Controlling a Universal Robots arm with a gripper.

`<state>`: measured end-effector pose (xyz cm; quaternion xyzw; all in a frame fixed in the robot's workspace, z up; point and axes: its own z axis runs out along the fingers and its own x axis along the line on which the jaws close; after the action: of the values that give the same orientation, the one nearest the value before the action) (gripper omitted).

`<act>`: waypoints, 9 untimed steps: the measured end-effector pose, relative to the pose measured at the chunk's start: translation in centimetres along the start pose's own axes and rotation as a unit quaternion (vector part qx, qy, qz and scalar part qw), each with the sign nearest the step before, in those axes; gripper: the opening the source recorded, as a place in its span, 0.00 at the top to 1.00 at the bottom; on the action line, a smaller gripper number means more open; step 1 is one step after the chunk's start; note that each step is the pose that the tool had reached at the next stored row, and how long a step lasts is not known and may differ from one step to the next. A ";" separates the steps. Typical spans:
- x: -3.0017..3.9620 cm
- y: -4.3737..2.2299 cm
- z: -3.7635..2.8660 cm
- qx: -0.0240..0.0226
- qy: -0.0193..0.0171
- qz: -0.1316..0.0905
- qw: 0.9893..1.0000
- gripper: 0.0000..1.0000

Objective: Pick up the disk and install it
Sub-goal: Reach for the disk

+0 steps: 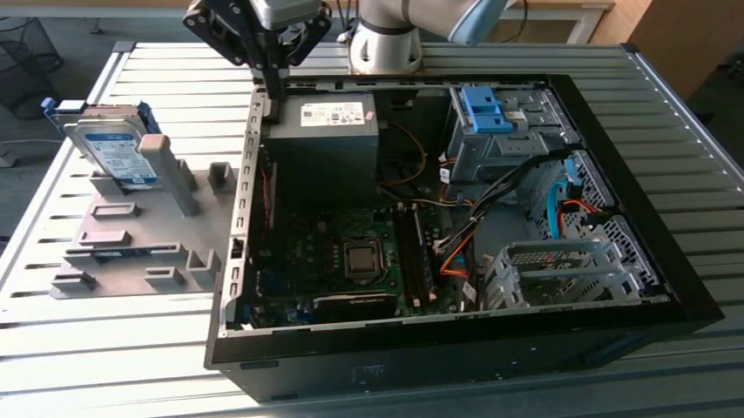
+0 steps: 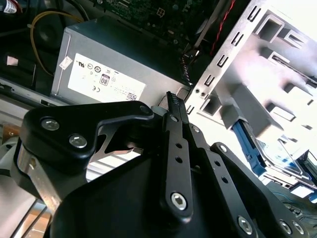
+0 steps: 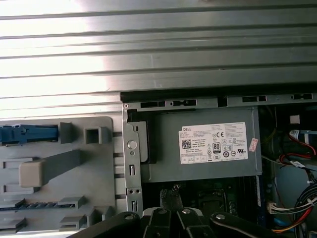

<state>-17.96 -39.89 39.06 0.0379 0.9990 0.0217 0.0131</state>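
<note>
- The disk (image 1: 117,152) stands on edge in a grey holder (image 1: 128,235) on the slatted counter (image 1: 174,70), at the exterior view's left of the open computer case (image 1: 465,357).
- The gripper (image 1: 272,97) hangs over the case's corner beside the power supply (image 1: 323,144), well apart from the disk.
- Its jaws look closed together and hold nothing.
- In my judgement the pick-up step is in hand and not yet begun.
- A grasp would call for jaws opened wider than the disk's thickness and lined up over its top edge, clear of the holder's posts.
</note>
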 end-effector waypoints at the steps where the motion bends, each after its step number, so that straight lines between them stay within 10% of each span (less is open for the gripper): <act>1: 0.04 -0.01 0.00 0.000 0.000 0.000 1.000 0.89; 9: 0.35 -0.03 0.03 0.000 0.000 0.000 1.000 0.89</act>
<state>-18.31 -39.89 39.02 0.0379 0.9990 0.0217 0.0131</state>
